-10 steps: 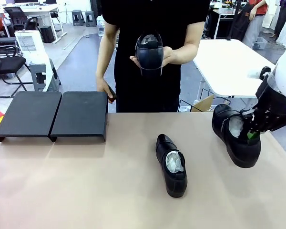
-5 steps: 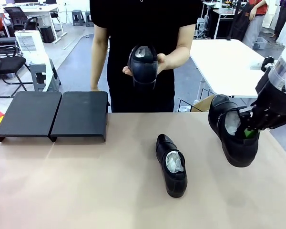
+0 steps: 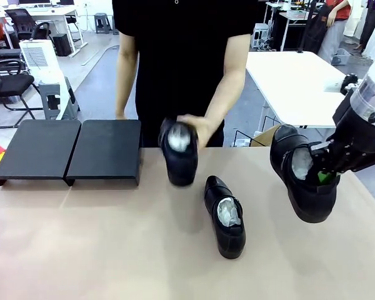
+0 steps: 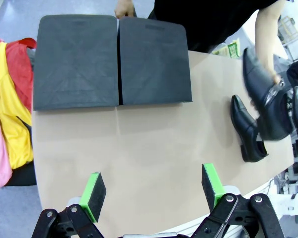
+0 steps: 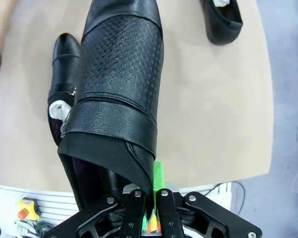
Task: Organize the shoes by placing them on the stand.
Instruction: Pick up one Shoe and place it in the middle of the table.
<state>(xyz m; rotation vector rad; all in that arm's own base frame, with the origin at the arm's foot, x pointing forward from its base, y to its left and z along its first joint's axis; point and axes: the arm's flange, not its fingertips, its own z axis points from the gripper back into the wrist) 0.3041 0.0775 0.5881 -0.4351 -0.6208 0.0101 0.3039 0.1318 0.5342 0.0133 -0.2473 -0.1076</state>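
Observation:
The stand (image 3: pixel 69 150), two flat black platforms side by side, sits at the table's far left; the left wrist view looks down on the stand (image 4: pixel 114 59). One black shoe (image 3: pixel 225 215) with white paper inside lies mid-table. A person's hand holds a second shoe (image 3: pixel 178 153) low over the table, just right of the stand. My right gripper (image 3: pixel 325 172) is shut on the heel rim of a third shoe (image 3: pixel 303 181), lifted at the right. In the right wrist view, that held shoe (image 5: pixel 119 74) hangs from the gripper (image 5: pixel 154 198). My left gripper (image 4: pixel 152 186) is open above bare table.
Red and yellow cloth (image 4: pixel 10 109) lies beside the stand's left end. Another shoe (image 5: pixel 221 20) rests near the table edge in the right wrist view. The person stands at the far side. A white table (image 3: pixel 294 75) and a grey stool (image 3: pixel 53 97) are behind.
The person has brought their shoe down from chest height to just above the table by the stand. My right gripper and its shoe have drifted slightly left and up.

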